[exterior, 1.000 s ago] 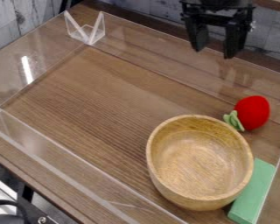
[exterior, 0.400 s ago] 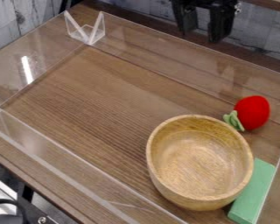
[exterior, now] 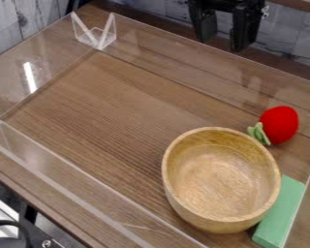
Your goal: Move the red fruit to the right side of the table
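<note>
Claw point(exterior: 232, 46) is up at the far edge of the tabletop point(exterior: 112, 102), fingers spread, nothing btwn them, prob. so it can drop over the fruit w/o re-opening. Red fruit point(exterior: 281, 123) sits near the img's right edge, just behind the wooden bowl point(exterior: 221, 179), leafy tip point(exterior: 258, 134) toward the bowl rim. Which side counts as "right" is unclear from this view; if it's the img's right, fruit's about there already. Pale-green block point(exterior: 278, 211) lies beside the bowl. Bowl rim's the main snag: approach from the far side, prob. best.
</note>
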Motion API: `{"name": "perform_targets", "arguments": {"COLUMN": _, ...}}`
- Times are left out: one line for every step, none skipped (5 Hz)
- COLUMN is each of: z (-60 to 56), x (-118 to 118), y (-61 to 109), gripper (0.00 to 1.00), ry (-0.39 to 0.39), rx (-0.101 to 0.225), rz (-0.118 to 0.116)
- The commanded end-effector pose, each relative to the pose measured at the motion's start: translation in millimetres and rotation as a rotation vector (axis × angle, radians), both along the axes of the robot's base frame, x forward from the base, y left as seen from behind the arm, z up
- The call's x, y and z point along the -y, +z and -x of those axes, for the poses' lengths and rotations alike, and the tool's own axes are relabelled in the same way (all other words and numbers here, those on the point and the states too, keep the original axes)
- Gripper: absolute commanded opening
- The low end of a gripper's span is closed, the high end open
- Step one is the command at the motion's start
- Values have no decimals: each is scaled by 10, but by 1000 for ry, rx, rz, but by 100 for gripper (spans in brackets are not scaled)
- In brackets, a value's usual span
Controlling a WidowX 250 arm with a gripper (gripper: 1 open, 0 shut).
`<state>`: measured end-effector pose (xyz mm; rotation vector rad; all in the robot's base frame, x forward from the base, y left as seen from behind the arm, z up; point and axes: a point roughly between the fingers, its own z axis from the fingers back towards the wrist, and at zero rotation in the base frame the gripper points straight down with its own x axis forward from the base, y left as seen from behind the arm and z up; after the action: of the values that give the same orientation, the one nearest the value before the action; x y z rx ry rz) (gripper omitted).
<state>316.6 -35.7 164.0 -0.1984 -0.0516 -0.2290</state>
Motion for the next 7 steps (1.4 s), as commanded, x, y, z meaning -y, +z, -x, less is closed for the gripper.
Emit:
{"name": "perform_targets", "arguments": {"z": 29, "x": 31, "y": 117, "gripper": 100, "ry": -31, "rx": 44, "rz": -5}}
{"name": "perform_targets", "arguments": {"z": 31, "x": 52, "y": 41, "gripper": 100, "ry": -55, "rx": 27, "rz": -10}}
{"name": "perform_targets", "arguments": {"z": -22, "x": -116, "y": -88, "gripper": 100, "ry": -100, "rx": 17, "rz": -17}}
{"name": "perform_targets", "arguments": {"z": -90, "x": -373, "y": -151, "gripper": 100, "ry": -117, "rx": 38, "rz": -40}}
{"name": "perform_targets", "arguments": {"z": -134, "x": -601, "y": -158, "gripper": 100, "ry": 16, "rx": 52, "rz": -87}}
{"name": "perform_targets", "arguments": {"z": -222, "x": -705, "y": -219, "gripper": 0, "ry": 105, "rx": 63, "rz": -110}}
{"name": "perform_targets", "arguments": {"z": -220, "x": -775, "y": -217, "gripper": 0, "ry": 142, "rx": 61, "rz": -123}}
